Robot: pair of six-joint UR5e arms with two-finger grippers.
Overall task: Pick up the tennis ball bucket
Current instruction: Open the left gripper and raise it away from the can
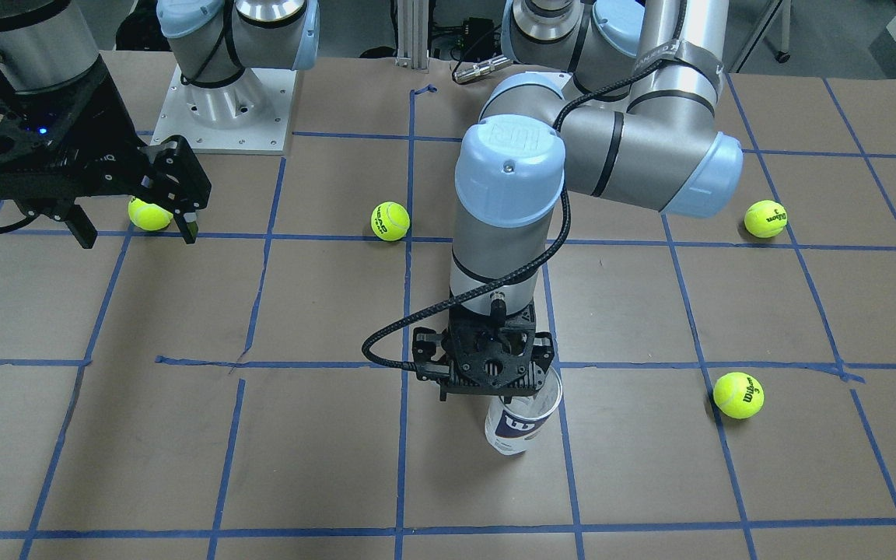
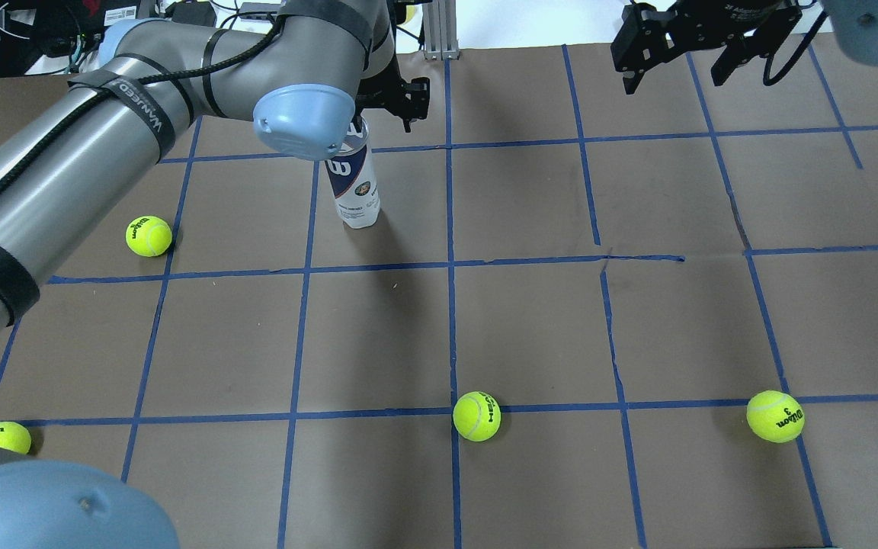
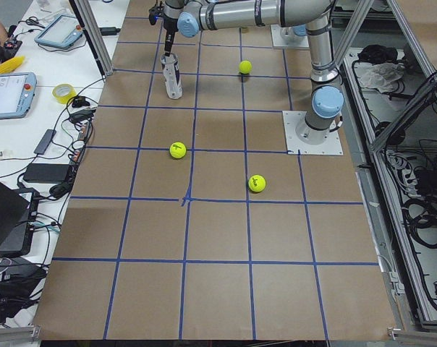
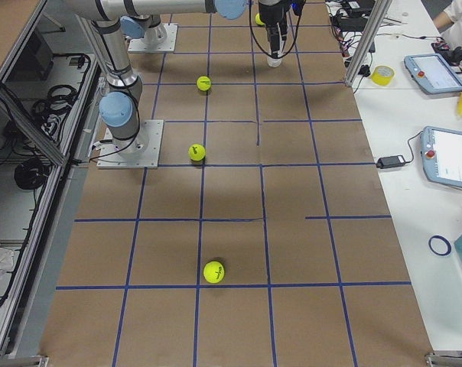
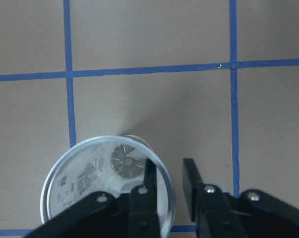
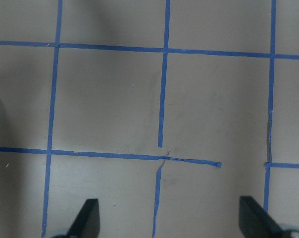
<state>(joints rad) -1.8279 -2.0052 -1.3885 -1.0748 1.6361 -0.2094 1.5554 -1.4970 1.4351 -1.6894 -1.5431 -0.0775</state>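
The tennis ball bucket (image 1: pixel 520 425) is a clear tube with a white and navy label. It stands upright on the brown table, and also shows in the overhead view (image 2: pixel 353 183). My left gripper (image 1: pixel 504 391) is opening at its open top. In the left wrist view the gripper (image 5: pixel 169 183) straddles the tube's rim (image 5: pixel 65 163): one finger is inside the tube, the other outside, with a small gap on each side of the wall. My right gripper (image 1: pixel 137 232) hangs open and empty well away from the tube, above the table.
Several yellow-green tennis balls lie loose: one mid-table (image 2: pixel 476 416), one on my right (image 2: pixel 775 416), two on my left (image 2: pixel 149 235) (image 2: pixel 3 437). Blue tape lines grid the table (image 2: pixel 530 328). The right gripper (image 6: pixel 172 220) sees only bare table.
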